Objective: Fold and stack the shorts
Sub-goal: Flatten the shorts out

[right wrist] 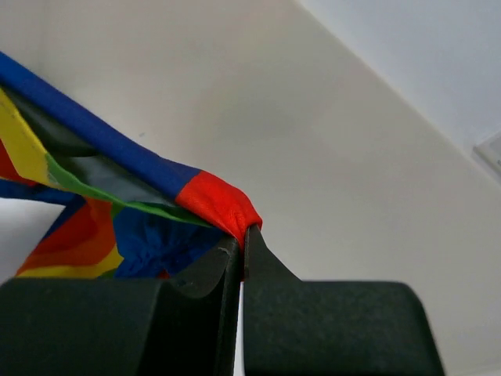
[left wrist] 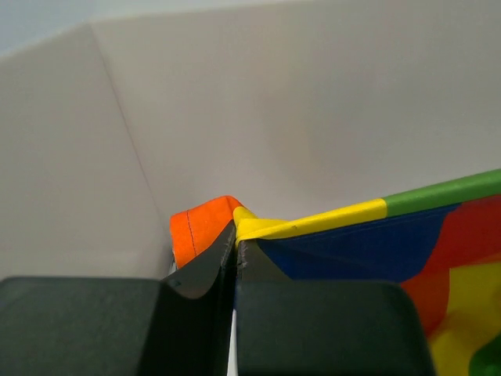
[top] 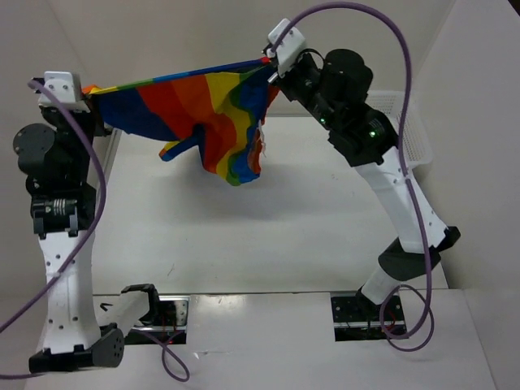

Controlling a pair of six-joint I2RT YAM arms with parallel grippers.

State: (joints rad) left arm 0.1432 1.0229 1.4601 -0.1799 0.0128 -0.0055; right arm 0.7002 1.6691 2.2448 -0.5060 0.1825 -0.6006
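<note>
The rainbow-striped shorts (top: 203, 114) hang stretched in the air between my two grippers, high above the far part of the table, with the lower part drooping in the middle. My left gripper (top: 88, 94) is shut on the left corner, where orange and yellow cloth (left wrist: 258, 227) shows at its fingertips. My right gripper (top: 270, 67) is shut on the right corner, pinching a red cloth edge (right wrist: 223, 207). A short bit of white drawstring (top: 262, 146) dangles at the shorts' right side.
A white plastic mesh basket (top: 410, 134) stands at the far right, behind my right arm. White walls enclose the white table (top: 244, 236) at the back and sides. Purple cables loop around both arms.
</note>
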